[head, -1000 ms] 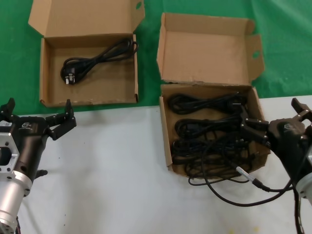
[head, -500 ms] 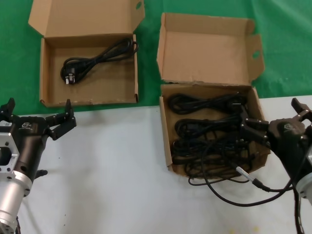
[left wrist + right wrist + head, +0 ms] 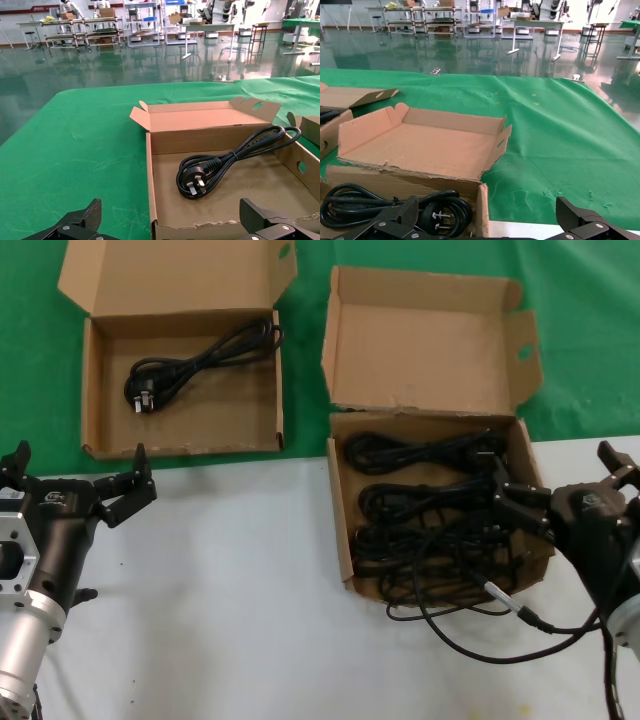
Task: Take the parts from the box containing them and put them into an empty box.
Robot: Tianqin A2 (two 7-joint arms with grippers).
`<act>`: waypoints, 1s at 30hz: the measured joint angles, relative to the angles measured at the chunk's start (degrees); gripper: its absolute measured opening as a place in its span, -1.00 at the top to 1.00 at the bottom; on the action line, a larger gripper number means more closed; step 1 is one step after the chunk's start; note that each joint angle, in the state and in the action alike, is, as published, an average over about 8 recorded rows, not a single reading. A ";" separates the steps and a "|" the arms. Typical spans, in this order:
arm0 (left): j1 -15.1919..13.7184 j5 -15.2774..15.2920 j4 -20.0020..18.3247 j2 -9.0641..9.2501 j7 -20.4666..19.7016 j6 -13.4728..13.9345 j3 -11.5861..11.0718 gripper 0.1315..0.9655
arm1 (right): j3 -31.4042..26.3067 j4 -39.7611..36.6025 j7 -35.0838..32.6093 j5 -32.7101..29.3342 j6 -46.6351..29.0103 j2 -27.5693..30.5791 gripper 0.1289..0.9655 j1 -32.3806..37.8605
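One power cable (image 3: 190, 365) already lies in the receiving box (image 3: 100, 430), the remaining cables (image 3: 430, 520) still fill the source box (image 3: 340, 530), and both the left tool (image 3: 75, 485) and right tool (image 3: 560, 495) hover spread and empty over the counter (image 3: 230, 620).

No readable text on either box or on the cables. Small white markings on both grippers, too small to read. Red banner on far wall, illegible.
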 joint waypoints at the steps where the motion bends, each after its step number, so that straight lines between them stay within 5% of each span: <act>1: 0.00 0.00 0.00 0.00 0.00 0.00 0.00 -1.00 | 0.00 0.00 0.00 0.00 0.00 0.00 -1.00 0.00; 30: 0.00 0.00 0.00 0.00 0.00 0.00 0.00 -1.00 | 0.00 0.00 0.00 0.00 0.00 0.00 -1.00 0.00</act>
